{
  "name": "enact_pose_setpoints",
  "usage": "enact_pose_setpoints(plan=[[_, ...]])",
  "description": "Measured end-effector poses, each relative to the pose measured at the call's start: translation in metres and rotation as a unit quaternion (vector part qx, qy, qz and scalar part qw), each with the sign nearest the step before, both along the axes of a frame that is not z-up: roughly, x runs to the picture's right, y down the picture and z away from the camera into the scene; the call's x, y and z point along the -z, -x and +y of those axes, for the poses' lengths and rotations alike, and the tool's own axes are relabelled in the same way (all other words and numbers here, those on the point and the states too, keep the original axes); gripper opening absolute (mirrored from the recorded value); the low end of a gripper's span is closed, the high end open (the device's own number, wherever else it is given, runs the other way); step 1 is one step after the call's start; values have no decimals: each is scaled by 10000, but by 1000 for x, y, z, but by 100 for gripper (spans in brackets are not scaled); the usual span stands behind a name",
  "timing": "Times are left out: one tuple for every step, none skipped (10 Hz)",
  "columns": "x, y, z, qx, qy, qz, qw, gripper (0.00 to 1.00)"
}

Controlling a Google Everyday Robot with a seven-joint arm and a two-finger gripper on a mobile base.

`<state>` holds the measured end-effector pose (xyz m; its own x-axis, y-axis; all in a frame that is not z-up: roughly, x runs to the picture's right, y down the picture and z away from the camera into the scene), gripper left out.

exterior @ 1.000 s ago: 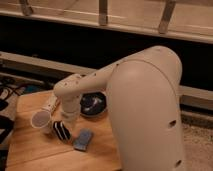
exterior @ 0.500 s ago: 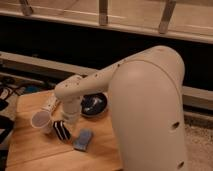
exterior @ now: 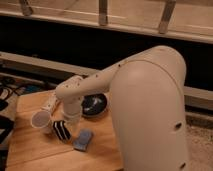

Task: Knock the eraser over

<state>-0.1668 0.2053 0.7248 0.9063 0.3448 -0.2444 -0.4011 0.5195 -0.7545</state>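
A: Eraser [exterior: 61, 130] first: where does it sit?

B: Lower left of the frame, on the wooden table [exterior: 30, 155]. It is a black striped block between the white cup [exterior: 41, 120] on its left and the blue-grey pad [exterior: 83, 140] to its lower right. It looks tilted, but I cannot tell whether it stands or lies.

A: And the gripper [exterior: 69, 120]?

B: Just above the eraser, at the end of the arm [exterior: 95, 82] reaching down from the right. I cannot tell whether it touches the block's top or stays clear of it. Whether it is clenched or released I cannot tell either, because the wrist hides it.

A: How should the push go?

B: I'd judge a short sideways nudge high on the block, toward the lower edge of the frame, between cup and pad. Pushed low, it would likely slide rather than tip. Steer clear of the cup just beside it, which would topple easily, and of the dark bowl [exterior: 95, 106] behind.
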Motion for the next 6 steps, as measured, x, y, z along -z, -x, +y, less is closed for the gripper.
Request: enact_pose_setpoints(plan=[[0, 0, 0, 15, 6, 4, 10000, 1], [0, 1, 0, 51, -1, 1, 10000, 1], [-1, 5, -2, 103, -18, -32, 9999, 1], [-5, 14, -5, 186, -26, -105, 9998, 1], [-11, 28, -8, 277, -21, -206, 9994, 1], [-18, 44, -12, 378, -17, -326, 9988, 1]])
